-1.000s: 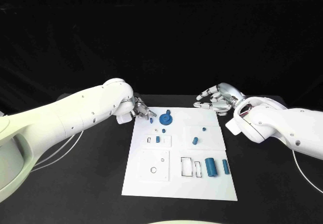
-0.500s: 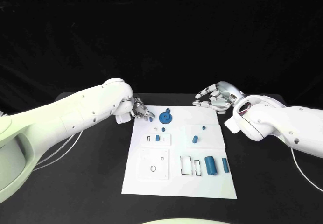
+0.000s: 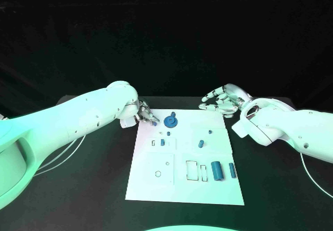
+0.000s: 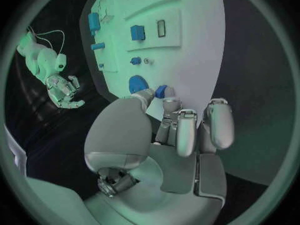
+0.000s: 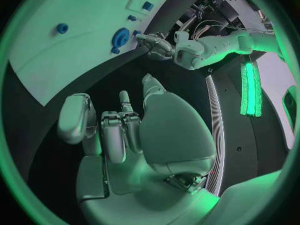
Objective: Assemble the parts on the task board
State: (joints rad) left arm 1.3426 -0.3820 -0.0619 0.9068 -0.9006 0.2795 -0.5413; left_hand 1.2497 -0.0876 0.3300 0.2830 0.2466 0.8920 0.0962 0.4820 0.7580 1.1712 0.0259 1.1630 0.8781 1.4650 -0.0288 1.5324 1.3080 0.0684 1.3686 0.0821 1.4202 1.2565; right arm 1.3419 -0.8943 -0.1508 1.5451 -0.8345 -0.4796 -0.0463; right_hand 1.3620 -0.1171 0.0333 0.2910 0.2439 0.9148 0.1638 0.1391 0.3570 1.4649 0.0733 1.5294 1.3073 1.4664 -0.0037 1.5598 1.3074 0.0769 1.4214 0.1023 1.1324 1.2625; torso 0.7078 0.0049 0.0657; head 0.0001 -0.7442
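Left wrist view has the left hand (image 4: 169, 130) closing its fingers around a small blue part (image 4: 161, 91) at the task board (image 3: 215, 192)'s far corner by the blue gear (image 3: 171, 121), right hand (image 3: 223, 100) hovering loose and empty, so next it probably needs seating carefully.

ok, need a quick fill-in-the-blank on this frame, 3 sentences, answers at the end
1. The left hand hovers at the far-left corner of the ____ task board.
2. The right hand holds ____, its fingers apart.
3. The round blue part at the board's far end lies nearer the ____ hand.

Missing words: white; nothing; left
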